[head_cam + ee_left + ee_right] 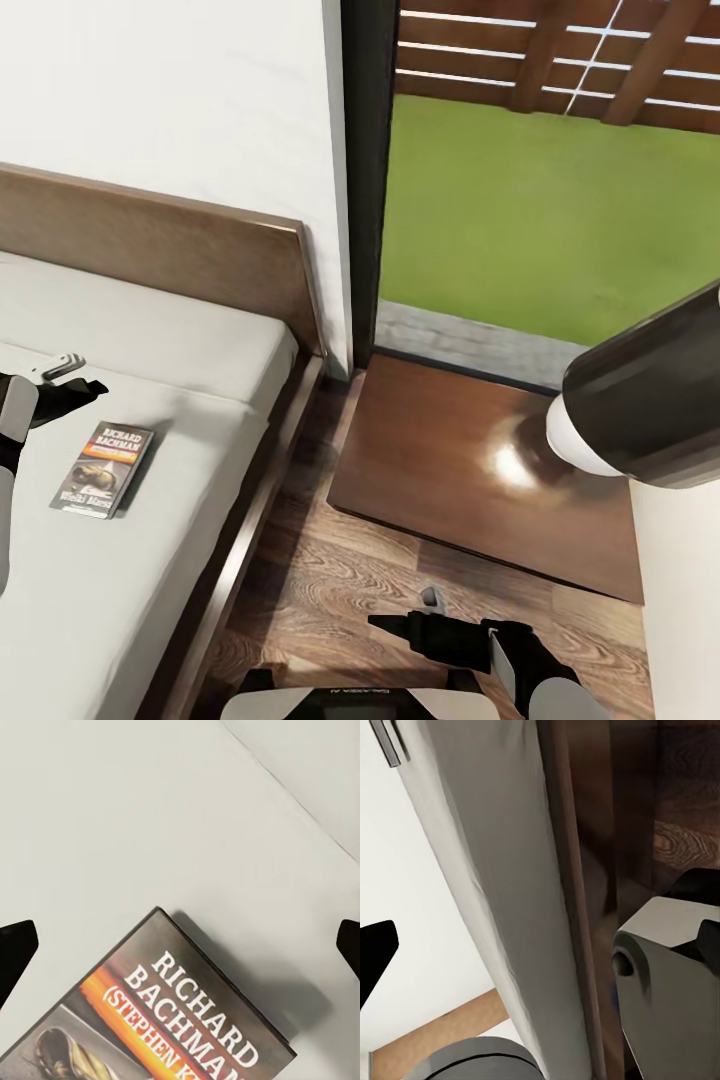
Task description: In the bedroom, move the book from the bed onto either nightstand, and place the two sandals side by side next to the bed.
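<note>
The book (102,468) lies flat on the pale mattress of the bed (170,340), its dark cover with the orange band facing up. My left gripper (72,386) hovers just beyond the book's top edge, open and holding nothing. In the left wrist view the book (176,1020) sits below the spread fingertips (15,952). The nightstand (470,470) stands right of the bed by the window. My right gripper (405,618) is low over the floor in front of it, open and empty. The sandals are out of view.
A lamp (640,400) with a black shade and white base leans over the nightstand's right part. The bed's dark wooden frame (250,520) and headboard (180,250) edge the mattress. A strip of wood-plank floor (340,570) runs between bed and nightstand.
</note>
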